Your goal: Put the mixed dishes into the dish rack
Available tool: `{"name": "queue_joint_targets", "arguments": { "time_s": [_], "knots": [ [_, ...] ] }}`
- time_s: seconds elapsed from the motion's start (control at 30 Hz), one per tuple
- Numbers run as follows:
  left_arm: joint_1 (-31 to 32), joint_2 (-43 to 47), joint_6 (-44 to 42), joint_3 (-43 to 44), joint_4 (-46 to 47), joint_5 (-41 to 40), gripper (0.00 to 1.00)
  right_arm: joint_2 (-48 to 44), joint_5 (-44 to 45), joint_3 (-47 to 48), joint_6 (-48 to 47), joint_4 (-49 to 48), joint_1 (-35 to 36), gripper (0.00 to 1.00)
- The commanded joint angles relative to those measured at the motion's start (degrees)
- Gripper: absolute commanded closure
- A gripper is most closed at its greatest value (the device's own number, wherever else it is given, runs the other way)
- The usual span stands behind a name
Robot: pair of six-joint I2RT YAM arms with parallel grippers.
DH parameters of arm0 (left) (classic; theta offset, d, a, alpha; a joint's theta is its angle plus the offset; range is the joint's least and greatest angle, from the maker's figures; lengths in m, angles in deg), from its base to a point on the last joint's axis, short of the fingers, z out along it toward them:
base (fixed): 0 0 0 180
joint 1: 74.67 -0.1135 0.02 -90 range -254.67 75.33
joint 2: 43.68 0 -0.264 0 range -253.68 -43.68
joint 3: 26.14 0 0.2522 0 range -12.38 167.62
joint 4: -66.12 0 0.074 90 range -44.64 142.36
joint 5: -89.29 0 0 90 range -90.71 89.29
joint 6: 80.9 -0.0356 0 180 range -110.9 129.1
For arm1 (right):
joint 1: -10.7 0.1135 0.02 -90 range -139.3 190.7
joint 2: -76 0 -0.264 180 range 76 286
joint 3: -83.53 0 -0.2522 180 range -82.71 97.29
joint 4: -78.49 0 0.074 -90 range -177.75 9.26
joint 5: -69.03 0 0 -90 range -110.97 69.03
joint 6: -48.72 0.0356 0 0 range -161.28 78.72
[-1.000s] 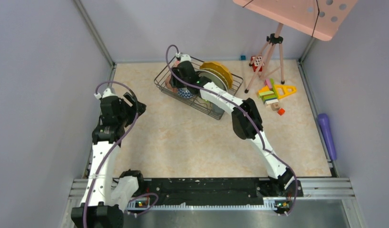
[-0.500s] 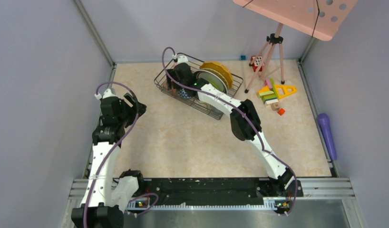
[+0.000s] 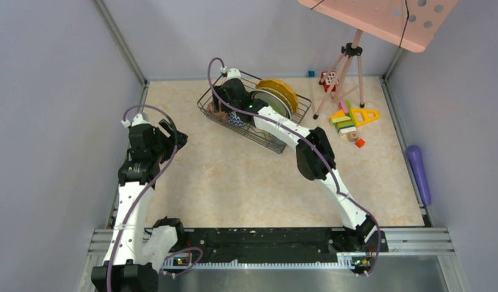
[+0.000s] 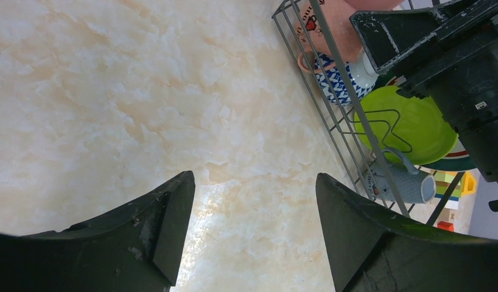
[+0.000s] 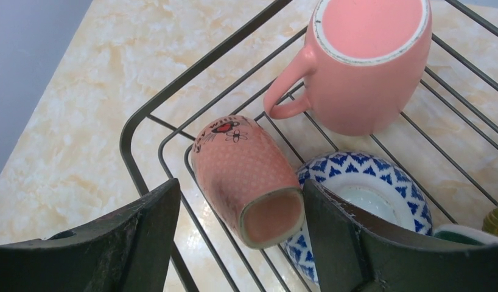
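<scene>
The dark wire dish rack stands at the back centre. Plates stand on edge in it, an olive-yellow plate outermost. My right gripper is over the rack's left end. In the right wrist view it is open around a pink dotted cup lying on its side on the rack wires. An upturned pink mug and a blue-white patterned bowl lie beside it. My left gripper is open and empty over the bare floor, left of the rack. A lime green plate shows there.
Colourful toy blocks and a pink tripod stand right of the rack. A purple cylinder lies by the right wall. A grey mug lies in the rack. Walls close in on three sides.
My right gripper has opened wider over the rack's left end. The left arm has not moved.
</scene>
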Motion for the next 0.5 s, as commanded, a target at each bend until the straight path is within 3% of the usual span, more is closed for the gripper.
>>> {"name": "queue_joint_targets", "arguments": {
  "time_s": [0.0,0.23,0.37,0.47],
  "knots": [
    [-0.14,1.14,-0.69,-0.25,1.23,0.84,0.22,-8.34,-0.53,-2.04,0.8,0.3,0.45,0.29],
    [-0.19,0.84,-0.88,-0.33,1.31,1.14,0.22,-10.96,-0.98,-6.11,5.82,0.48,-0.28,0.31],
    [-0.19,-0.56,-1.06,-0.54,2.9,2.31,0.24,-12.81,-0.78,-9.09,7.08,-0.62,-0.8,0.42],
    [-0.14,-3.46,0.02,-0.2,5.79,3.31,0.25,-14.15,-2.57,-11.91,8.17,-2.33,-1.53,0.43]
  ]
}}
